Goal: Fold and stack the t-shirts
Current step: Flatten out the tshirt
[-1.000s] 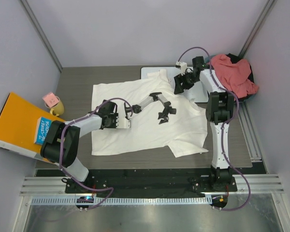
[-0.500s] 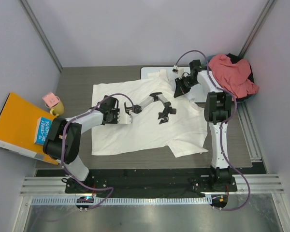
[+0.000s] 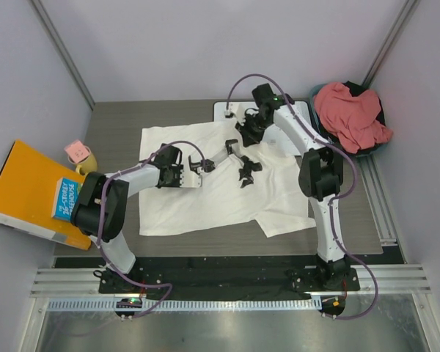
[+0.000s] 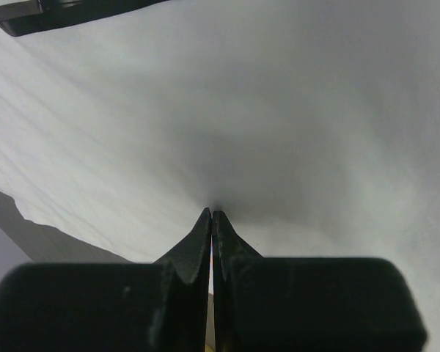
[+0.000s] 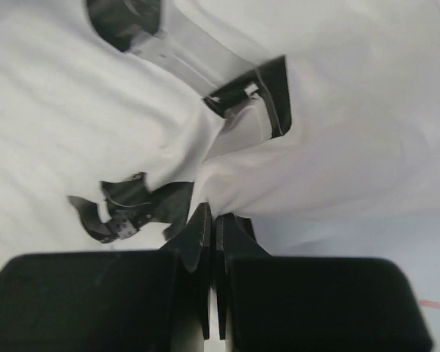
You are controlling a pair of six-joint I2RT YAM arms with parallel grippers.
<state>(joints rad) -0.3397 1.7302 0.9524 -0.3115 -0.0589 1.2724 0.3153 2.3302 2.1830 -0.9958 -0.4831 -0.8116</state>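
- Cloth first: the large plain white t-shirt lies spread over the middle of the dark tabletop, black print showing, its far edge overlapping the glossy whiteboard.
- The right gripper has its jaws together, pinching a fold near the shirt's far edge. The left gripper, jaws likewise together, rests on flat cloth nearer the middle.
- The crumpled salmon-pink t-shirt sits in a dark bin off the far right corner.
- To fold well, I'd say both grippers should pinch the shirt, then rise and travel together, keeping the cloth taut between them, so the crease lands straight rather than bunched.
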